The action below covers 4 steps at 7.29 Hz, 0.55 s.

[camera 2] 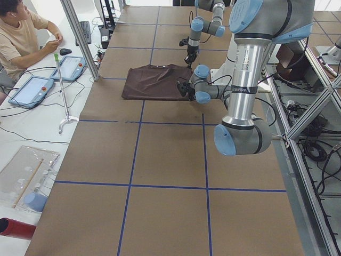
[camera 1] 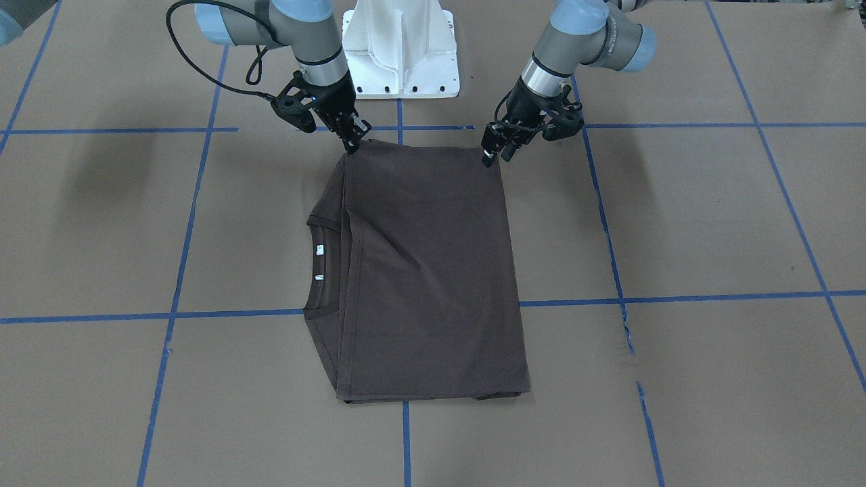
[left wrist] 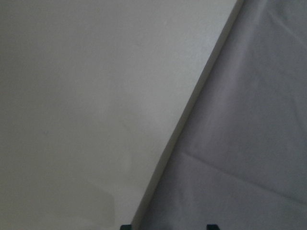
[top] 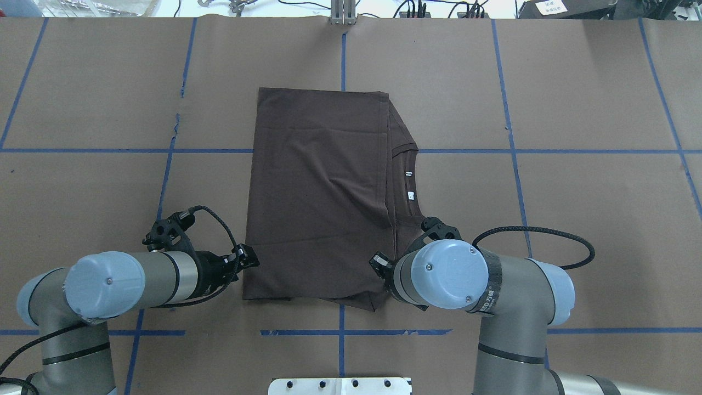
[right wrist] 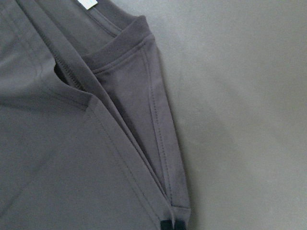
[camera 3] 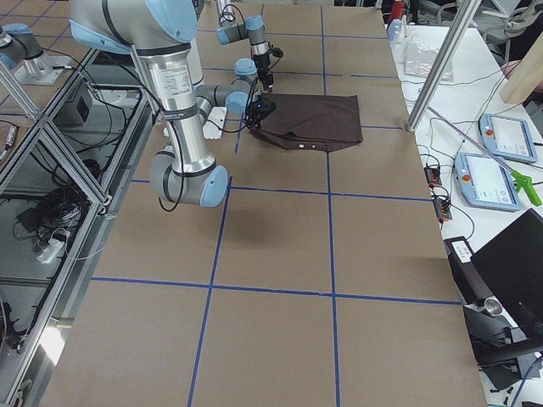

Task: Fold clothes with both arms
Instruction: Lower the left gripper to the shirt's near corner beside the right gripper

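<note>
The folded shirt [camera 1: 426, 270] lies flat on the bench [camera 1: 676, 223]. Right gripper [camera 1: 353, 142] pinches one robot-side corner; left gripper [camera 1: 496, 154], jaws apart, straddles the other.

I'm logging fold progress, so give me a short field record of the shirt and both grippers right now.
T-shirt: dark brown, folded into a rectangle, flat on the table
Collar: exposed on the robot's right side, white labels showing
Left gripper: open, at the shirt's near corner on its side
Right gripper: appears shut on the other near corner
</note>
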Motion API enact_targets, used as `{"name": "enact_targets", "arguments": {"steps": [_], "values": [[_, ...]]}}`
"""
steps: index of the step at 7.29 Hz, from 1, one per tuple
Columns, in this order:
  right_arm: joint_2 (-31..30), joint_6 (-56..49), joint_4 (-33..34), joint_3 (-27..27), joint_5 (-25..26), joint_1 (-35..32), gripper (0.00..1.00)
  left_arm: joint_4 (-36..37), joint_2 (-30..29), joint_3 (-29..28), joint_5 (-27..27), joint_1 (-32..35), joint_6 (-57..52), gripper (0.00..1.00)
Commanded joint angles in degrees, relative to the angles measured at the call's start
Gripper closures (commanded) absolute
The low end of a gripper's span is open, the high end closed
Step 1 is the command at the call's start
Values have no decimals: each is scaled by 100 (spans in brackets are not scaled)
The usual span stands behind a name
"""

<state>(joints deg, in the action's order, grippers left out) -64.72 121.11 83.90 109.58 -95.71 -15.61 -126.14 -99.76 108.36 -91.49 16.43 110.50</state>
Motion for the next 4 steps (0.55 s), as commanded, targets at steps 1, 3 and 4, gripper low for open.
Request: {"name": "enact_targets", "arguments": {"steps": [1, 3, 4], "values": [[12, 0, 4, 2, 0, -4, 100, 11, 9, -25, 8, -79, 6, 40], [21, 0, 4, 2, 0, -4, 100, 124, -8, -25, 8, -123, 6, 49], [30, 0, 4, 11, 0, -4, 100, 125, 0, -16, 8, -132, 6, 52]]}}
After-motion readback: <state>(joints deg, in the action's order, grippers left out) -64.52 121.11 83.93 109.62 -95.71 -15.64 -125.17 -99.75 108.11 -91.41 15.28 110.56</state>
